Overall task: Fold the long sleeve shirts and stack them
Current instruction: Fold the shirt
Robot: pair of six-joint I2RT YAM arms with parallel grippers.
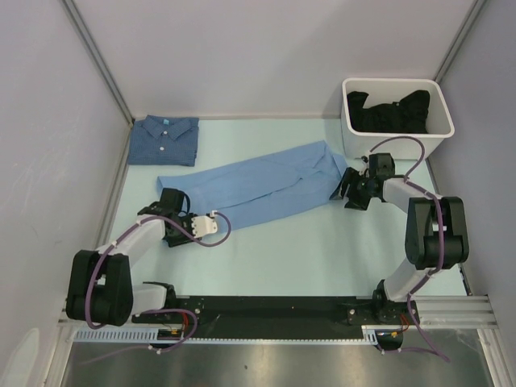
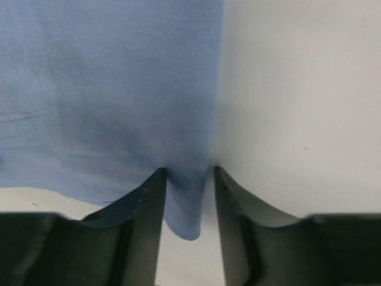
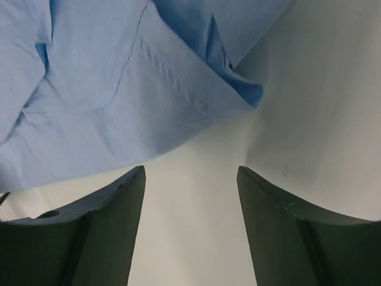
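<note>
One sky-blue shirt (image 1: 258, 181) lay diagonally on the desk (image 1: 306, 250), long axis near-left to far-right. The left end effector (image 2: 187, 173) stood open, straddling the shirt's near corner, apparently unclamped. The right end effector (image 3: 190, 170) was open and empty, the shirt's far end just ahead. The denim shirt (image 1: 165, 139) lay folded far-left.

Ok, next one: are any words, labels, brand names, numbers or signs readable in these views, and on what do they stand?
No text is legible in any of the three views.
The turquoise neck label on the folded denim-blue shirt is too small to read.
The light blue shirt shows no print in the top view or in either wrist view.
The white bin shows no marking.
</note>
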